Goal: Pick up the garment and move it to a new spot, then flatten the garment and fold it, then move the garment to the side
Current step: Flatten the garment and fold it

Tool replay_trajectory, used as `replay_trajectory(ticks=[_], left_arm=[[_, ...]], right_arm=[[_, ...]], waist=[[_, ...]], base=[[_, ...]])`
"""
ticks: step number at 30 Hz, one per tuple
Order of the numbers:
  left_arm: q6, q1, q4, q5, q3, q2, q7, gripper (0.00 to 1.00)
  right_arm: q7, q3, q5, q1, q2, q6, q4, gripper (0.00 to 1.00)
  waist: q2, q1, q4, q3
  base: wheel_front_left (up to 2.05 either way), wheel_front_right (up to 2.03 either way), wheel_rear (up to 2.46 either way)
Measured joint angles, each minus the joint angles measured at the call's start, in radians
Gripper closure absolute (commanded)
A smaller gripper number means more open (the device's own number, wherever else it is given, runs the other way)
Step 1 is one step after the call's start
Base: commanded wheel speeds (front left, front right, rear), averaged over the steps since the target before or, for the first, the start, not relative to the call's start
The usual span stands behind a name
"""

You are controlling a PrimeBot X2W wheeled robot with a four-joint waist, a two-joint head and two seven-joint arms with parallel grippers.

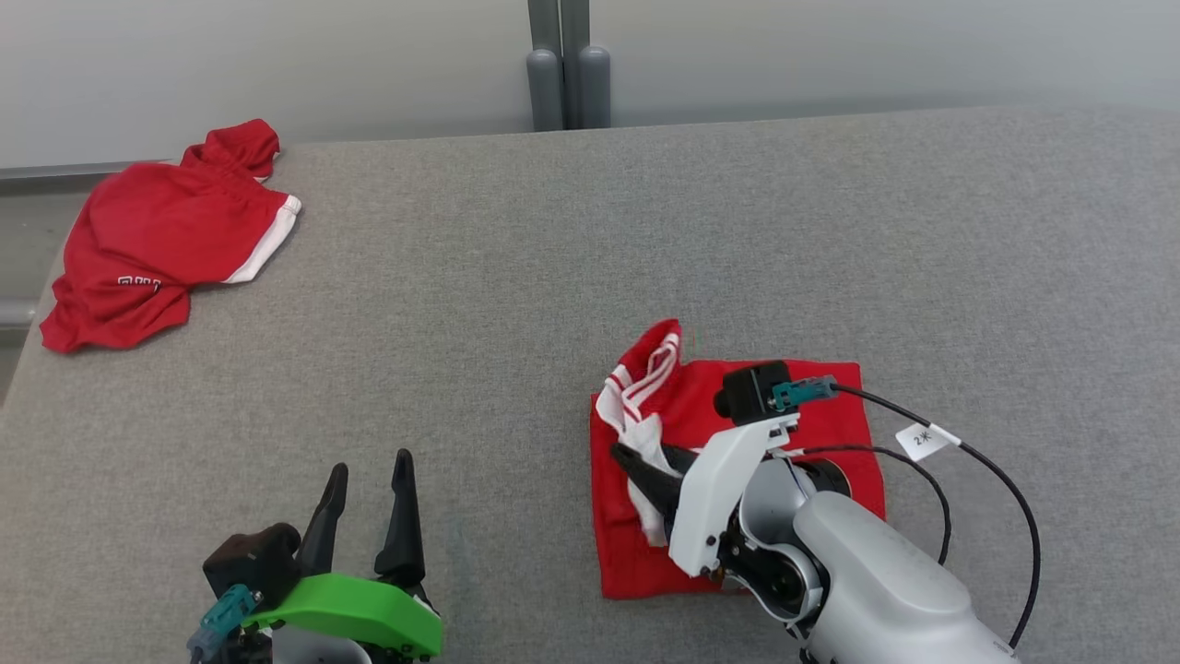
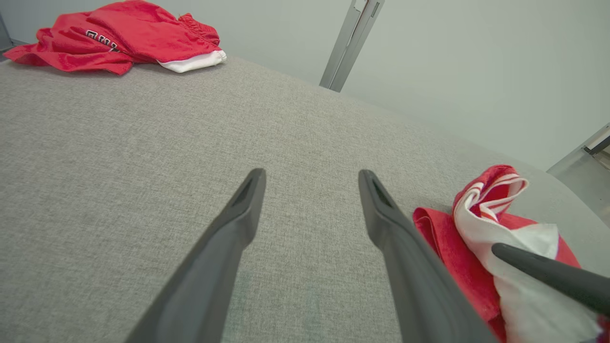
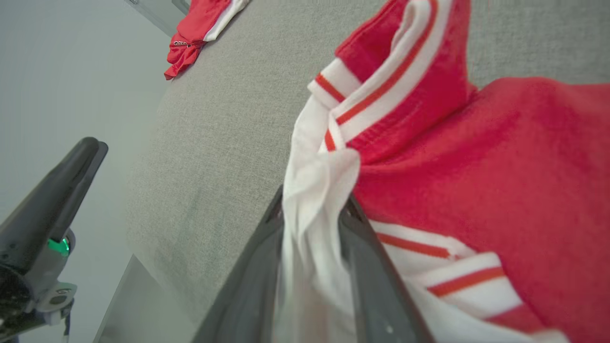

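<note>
Garment lies as a red folded square on the counter, front right, probably being tidied before it goes to the side. Over it leans the right gripper, jaws pinching the bunched white trim. The left gripper hovers well apart, jaws spread and empty. Red shorts sit far left. The arm hides the fold's near edge.
</note>
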State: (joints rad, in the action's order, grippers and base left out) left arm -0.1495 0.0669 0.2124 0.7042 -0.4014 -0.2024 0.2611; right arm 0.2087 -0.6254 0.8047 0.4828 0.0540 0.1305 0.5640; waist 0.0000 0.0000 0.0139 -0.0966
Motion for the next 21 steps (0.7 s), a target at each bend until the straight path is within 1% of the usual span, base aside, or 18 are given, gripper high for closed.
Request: replay_trajectory(ticks=[6, 11, 16, 21], left_arm=[[0.000, 0.000, 0.003, -0.001, 0.003, 0.000, 0.000, 0.00], [0.000, -0.003, 0.000, -0.002, 0.004, 0.000, 0.000, 0.00], [0.000, -0.010, -0.003, -0.003, 0.003, 0.000, 0.000, 0.00], [-0.001, -0.017, -0.007, -0.003, -0.002, -0.001, 0.001, 0.00]], right_arm=[[-0.062, -0.039, 0.049, 0.028, -0.003, 0.000, -0.003, 0.00], [-0.109, -0.040, 0.066, 0.037, 0.002, 0.000, -0.048, 0.00], [-0.177, 0.014, 0.066, 0.037, 0.054, 0.000, -0.112, 0.00], [-0.252, 0.097, -0.011, 0.012, 0.122, 0.000, -0.140, 0.00]], waist=[[0.0000, 0.0000, -0.001, 0.008], [0.0000, 0.0000, -0.015, 0.015], [0.0000, 0.0000, -0.029, 0.021], [0.0001, 0.0000, -0.040, 0.031]], base=[[0.00, 0.00, 0.00], [0.00, 0.00, 0.00], [0.00, 0.00, 0.00], [0.00, 0.00, 0.00]])
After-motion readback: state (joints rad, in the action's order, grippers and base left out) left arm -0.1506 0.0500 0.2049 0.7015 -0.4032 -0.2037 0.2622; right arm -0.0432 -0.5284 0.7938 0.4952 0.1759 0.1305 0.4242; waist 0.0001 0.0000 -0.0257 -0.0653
